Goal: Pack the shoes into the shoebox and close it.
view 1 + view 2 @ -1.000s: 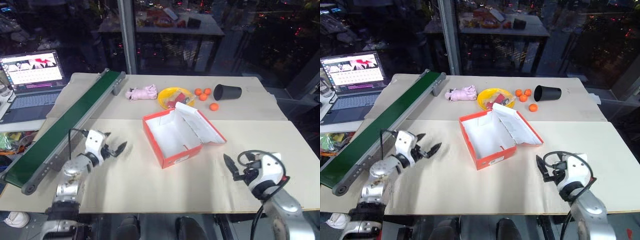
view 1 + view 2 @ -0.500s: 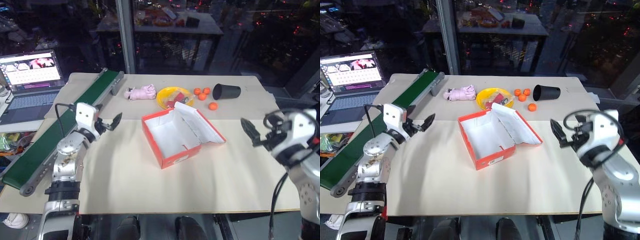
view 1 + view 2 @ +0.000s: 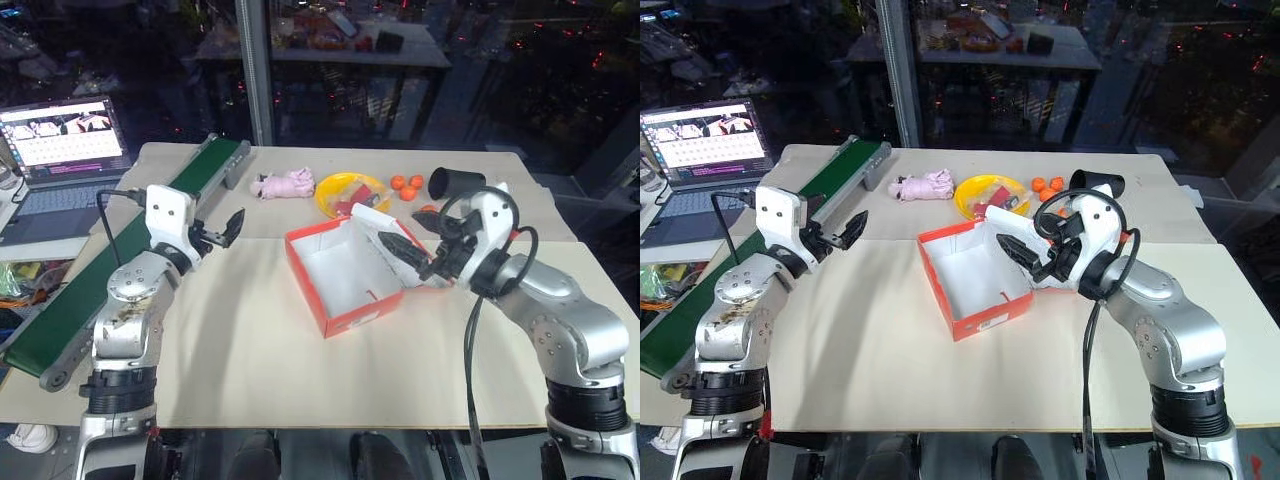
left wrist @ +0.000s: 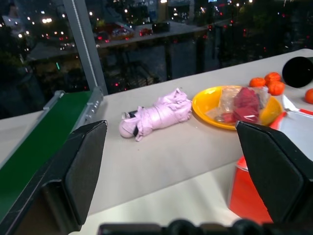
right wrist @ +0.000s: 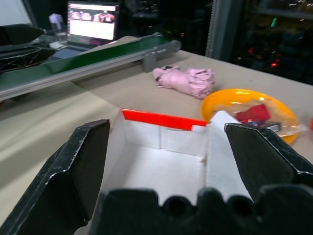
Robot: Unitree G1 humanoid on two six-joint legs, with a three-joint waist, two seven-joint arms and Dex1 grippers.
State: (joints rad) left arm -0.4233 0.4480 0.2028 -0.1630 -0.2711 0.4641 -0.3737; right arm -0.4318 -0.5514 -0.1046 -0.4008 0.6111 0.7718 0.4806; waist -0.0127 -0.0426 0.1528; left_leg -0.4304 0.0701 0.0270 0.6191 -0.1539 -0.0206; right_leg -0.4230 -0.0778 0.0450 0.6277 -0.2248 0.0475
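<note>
Box [image 3: 345, 280] sits open and empty on the tabletop [image 3: 300, 370], lid [image 3: 400, 250] leaning back. Right pincer [image 3: 402, 255] spread wide, holding nothing, hovering at the lid with the box cavity just ahead of its tips. Left pincer [image 3: 228, 227] also wide and empty, box well off to its right. No shoes visible on the tabletop, so nothing is packed yet. Left to do: find shoes, load both, close lid.

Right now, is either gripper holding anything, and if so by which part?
Nothing is held. The left gripper is open in the air beside the conveyor belt; the right gripper is open over the open shoebox, gripping neither lid nor wall.
</note>
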